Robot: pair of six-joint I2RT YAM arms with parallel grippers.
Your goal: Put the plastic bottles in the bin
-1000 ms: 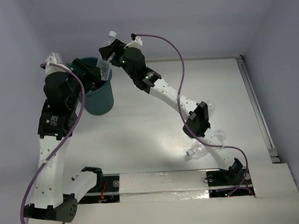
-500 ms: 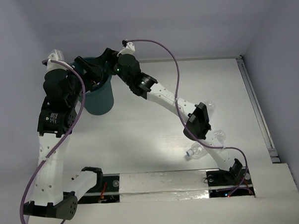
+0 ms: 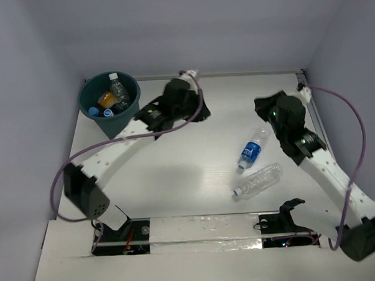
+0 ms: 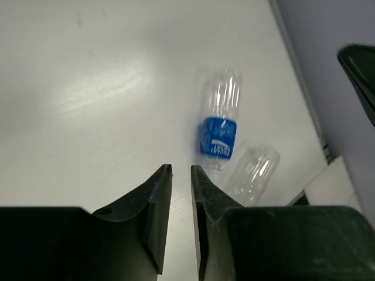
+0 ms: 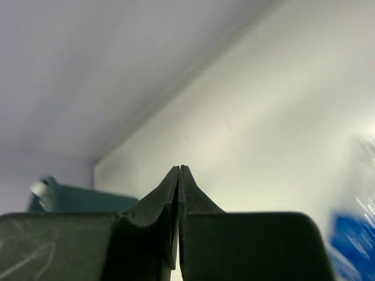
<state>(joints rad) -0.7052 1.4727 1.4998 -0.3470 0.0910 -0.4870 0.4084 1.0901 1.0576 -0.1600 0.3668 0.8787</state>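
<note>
The teal bin (image 3: 89,107) stands at the back left with several plastic bottles in it, among them an orange one (image 3: 105,97) and one with a white cap (image 3: 115,87). On the table to the right lie a blue-labelled bottle (image 3: 252,149) (image 4: 220,126) and a clear crinkled bottle (image 3: 259,179) (image 4: 253,172). My left gripper (image 3: 206,115) (image 4: 180,168) hovers mid-table, its jaws nearly together and empty. My right gripper (image 3: 259,105) (image 5: 179,167) is shut on nothing, just behind the blue-labelled bottle (image 5: 351,240). The bin (image 5: 70,196) shows far off in the right wrist view.
A metal rail (image 3: 321,134) runs along the table's right edge. Walls close the back and both sides. Part of the right arm (image 4: 360,70) shows dark at the top right of the left wrist view.
Both arms have swung away from the bin to the middle and right of the table. The clear bottle the right gripper held over the bin is gone from it. Both grippers have closed.
</note>
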